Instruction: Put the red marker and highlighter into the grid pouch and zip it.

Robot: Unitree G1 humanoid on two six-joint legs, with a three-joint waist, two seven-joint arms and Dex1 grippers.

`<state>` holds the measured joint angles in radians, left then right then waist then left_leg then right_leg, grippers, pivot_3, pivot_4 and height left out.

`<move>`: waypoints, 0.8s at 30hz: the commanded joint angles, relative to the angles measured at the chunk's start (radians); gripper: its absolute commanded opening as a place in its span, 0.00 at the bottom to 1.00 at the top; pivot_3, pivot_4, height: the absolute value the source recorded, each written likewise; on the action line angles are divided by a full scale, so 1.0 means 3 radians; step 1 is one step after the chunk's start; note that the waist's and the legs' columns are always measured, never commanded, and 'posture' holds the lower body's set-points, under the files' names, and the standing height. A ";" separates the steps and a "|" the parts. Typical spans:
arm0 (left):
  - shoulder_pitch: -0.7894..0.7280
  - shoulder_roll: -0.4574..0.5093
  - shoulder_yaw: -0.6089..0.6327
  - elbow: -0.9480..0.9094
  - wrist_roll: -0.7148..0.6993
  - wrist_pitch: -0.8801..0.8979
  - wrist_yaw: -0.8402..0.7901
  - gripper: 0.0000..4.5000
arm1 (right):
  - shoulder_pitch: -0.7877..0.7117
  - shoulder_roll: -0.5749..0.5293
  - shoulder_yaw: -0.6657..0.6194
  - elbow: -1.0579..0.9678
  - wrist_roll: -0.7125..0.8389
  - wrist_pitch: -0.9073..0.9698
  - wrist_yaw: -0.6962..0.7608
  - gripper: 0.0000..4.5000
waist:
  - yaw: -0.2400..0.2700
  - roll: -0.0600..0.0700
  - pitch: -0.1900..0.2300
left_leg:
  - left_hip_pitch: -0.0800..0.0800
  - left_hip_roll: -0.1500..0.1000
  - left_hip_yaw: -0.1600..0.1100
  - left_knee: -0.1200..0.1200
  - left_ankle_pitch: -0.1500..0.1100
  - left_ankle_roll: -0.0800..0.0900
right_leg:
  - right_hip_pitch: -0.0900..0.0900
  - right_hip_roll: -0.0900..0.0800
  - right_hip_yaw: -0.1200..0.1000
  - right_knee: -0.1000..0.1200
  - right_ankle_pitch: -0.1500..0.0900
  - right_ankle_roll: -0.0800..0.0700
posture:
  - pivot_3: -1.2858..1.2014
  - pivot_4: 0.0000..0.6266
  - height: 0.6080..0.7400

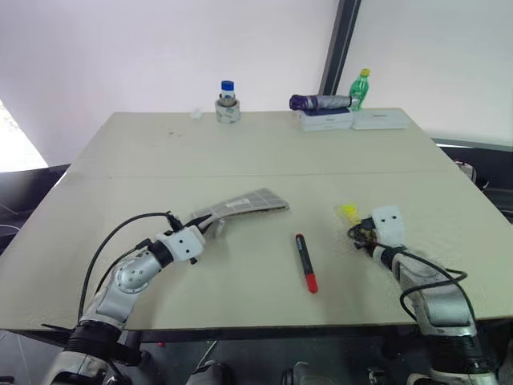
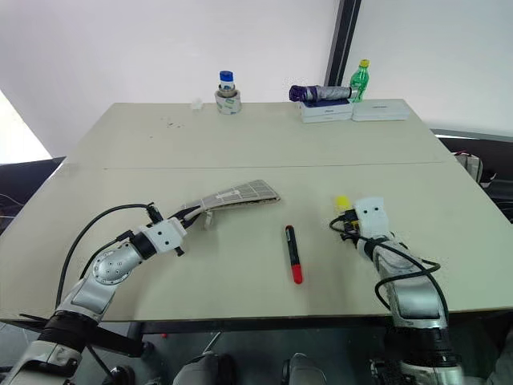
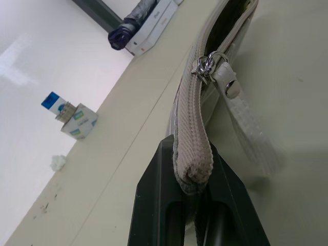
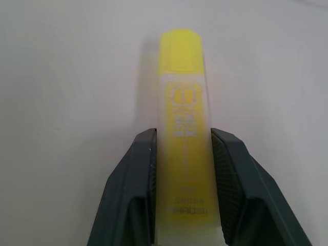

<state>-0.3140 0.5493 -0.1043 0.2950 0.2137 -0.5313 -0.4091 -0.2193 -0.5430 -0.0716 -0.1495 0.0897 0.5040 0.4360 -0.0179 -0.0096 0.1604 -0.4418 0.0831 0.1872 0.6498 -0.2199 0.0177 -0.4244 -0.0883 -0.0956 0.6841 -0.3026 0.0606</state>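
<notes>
Fingers first: the right gripper [image 4: 182,192] has its two black fingers [image 4: 136,189] pinched on the highlighter [image 4: 182,133], one on each side of the yellow barrel, cap end poking out past the tips. In the head view that's right of centre on the bench [image 1: 256,152]. The left gripper [image 3: 197,205] has its fingers pressed together on the end of the grid pouch [image 1: 240,206], clamping the zipper edge. The zipper pull [image 3: 207,64] sits a bit further along, and the mouth beyond it looks open. The pouch's gripped end is lifted while the far end sits near the bench, left of centre.

Between the two arms the red marker [image 1: 305,262] lies flat, red end toward the bottom of the frame, nothing touching it. Along the far edge, top of the frame: a small bottle with a blue cap [image 1: 228,100], a folded umbrella [image 1: 321,102] on white boxes [image 1: 353,120], and a green bottle [image 1: 361,88].
</notes>
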 commanded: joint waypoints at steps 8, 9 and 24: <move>-0.0252 0.0019 0.0040 0.0104 -0.0108 -0.0076 -0.0108 0.00 | -0.0258 -0.0213 0.0374 -0.0451 0.0435 -0.0512 0.1128 0.20 | 0.0017 -0.0002 0.0000 | 0.0000 0.0002 -0.0001 0.0004 0.0000 0.0000 | 0.0001 0.0002 0.0000 0.0000 0.0000 0.0000 | 0.52 0.24 1.00; -0.0269 0.0015 0.0037 0.0114 -0.0109 -0.0077 -0.0115 0.00 | -0.0301 -0.0179 0.0427 -0.0412 0.0400 -0.0512 0.1112 0.20 | 0.0017 -0.0002 0.0000 | 0.0000 0.0001 -0.0001 0.0005 0.0000 0.0001 | 0.0002 0.0002 0.0000 0.0000 0.0000 0.0000 | 0.52 0.24 1.00; -0.0266 -0.0011 0.0032 -0.0018 -0.0146 -0.0042 -0.0176 0.00 | -0.0549 -0.0069 0.0602 0.0170 0.0100 -0.0770 0.1046 0.20 | 0.0016 -0.0002 0.0000 | -0.0001 0.0001 0.0001 0.0007 0.0001 -0.0001 | 0.0001 0.0002 -0.0001 0.0000 0.0000 0.0000 | 0.52 0.24 1.00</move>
<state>-0.3895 0.5461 -0.1040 0.3328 0.1860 -0.5353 -0.4621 -0.3615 -0.5706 0.1139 -0.0894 0.1221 0.2939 0.7578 -0.0131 -0.0103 0.1606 -0.4421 0.0834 0.1875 0.6518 -0.2196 0.0173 -0.4240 -0.0878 -0.0960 0.6842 -0.3025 0.0606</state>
